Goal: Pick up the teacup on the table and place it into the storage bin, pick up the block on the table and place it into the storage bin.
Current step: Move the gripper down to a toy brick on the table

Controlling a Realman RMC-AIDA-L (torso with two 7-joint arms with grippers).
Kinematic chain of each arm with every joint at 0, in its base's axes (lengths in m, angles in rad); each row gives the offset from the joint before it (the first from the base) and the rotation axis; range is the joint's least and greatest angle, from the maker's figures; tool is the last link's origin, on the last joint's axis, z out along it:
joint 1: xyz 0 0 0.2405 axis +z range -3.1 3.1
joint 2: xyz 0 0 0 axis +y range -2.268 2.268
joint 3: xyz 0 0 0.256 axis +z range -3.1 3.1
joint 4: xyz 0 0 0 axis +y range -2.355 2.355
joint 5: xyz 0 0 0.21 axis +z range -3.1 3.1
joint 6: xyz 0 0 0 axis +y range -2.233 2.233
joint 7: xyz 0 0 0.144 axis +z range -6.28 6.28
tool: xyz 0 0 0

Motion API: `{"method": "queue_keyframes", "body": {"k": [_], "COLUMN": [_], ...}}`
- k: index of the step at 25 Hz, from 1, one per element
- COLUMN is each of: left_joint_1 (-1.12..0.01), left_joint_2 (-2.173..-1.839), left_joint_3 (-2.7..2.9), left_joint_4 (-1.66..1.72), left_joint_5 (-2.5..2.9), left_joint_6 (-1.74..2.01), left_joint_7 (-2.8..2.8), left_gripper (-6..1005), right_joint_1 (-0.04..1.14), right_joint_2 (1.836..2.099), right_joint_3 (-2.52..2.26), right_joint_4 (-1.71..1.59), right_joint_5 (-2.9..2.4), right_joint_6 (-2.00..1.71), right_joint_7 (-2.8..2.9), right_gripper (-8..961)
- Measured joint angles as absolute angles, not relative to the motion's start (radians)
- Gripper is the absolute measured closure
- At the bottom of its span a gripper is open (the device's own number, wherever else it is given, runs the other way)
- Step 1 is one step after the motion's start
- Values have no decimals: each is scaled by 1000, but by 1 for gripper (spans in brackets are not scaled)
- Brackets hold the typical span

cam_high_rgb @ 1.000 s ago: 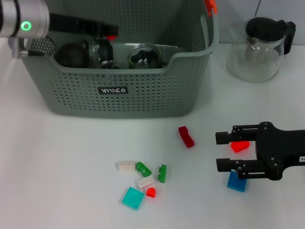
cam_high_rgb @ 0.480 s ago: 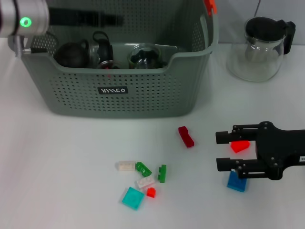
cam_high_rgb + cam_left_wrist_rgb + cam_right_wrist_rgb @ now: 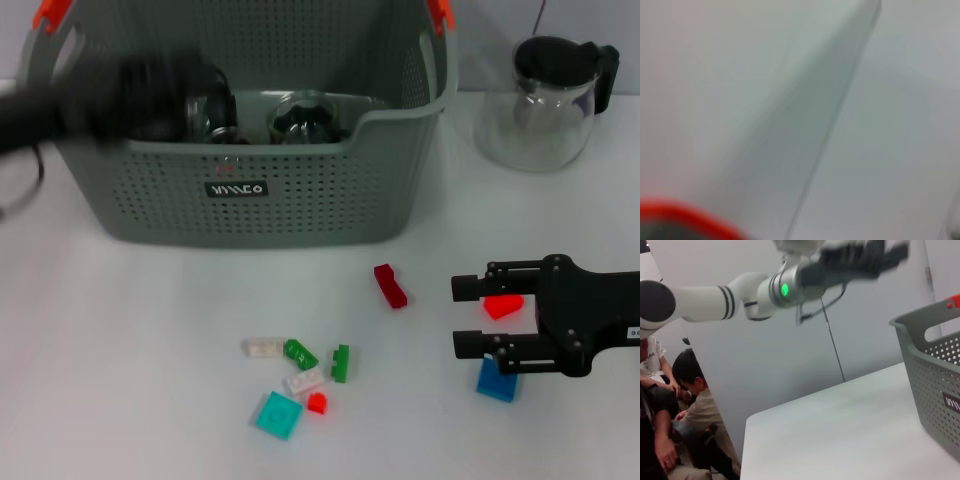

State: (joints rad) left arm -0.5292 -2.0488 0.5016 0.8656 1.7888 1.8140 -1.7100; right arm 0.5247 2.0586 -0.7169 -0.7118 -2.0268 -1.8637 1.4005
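Right wrist view alone shows the left tool [image 3: 860, 257] raised, grip unclear

The left tool [image 3: 110, 95] has swung leftward off the storage bin [image 3: 300, 205], now a dark blur.

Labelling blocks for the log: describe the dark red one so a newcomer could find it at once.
Start at the storage bin, then drop to the bare table in front of its right corner. The dark red block lies there alone, between the cluster of small blocks and the right tool. It is the only maroon piece, long and narrow; the other reds are bright.
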Motion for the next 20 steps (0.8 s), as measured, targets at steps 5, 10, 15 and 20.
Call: {"method": "queue_keyframes", "body": {"k": [5, 10, 15, 20], "left_joint_1": [-469, -448, -438, -464], "left_joint_2": [-2083, -2117, -2161, -2165], "left_joint_3": [519, 591, 621, 631], "left_joint_4": [882, 877, 818, 695], "left_joint_5": [2052, 2233, 2278, 2278], "left_joint_6": [1865, 1803, 1614, 1483], "left_joint_7": [-1516, -1406, -1282, -1200], "left_gripper": [600, 601, 602, 602], "right_joint_1": [525, 529, 529, 527], "right_joint_2": [2059, 2060, 2062, 2061], "right_joint_3": [-716, -716, -716, -716], "right_joint_4": [-712, -712, -712, -712], "right_joint_5": [-2028, -2030, -2029, -2027], "right_joint_6": [-1861, -1861, -1858, -1861], "right_joint_7": [1402, 1405, 1405, 1405], "right_gripper": [267, 267, 267, 267]}}
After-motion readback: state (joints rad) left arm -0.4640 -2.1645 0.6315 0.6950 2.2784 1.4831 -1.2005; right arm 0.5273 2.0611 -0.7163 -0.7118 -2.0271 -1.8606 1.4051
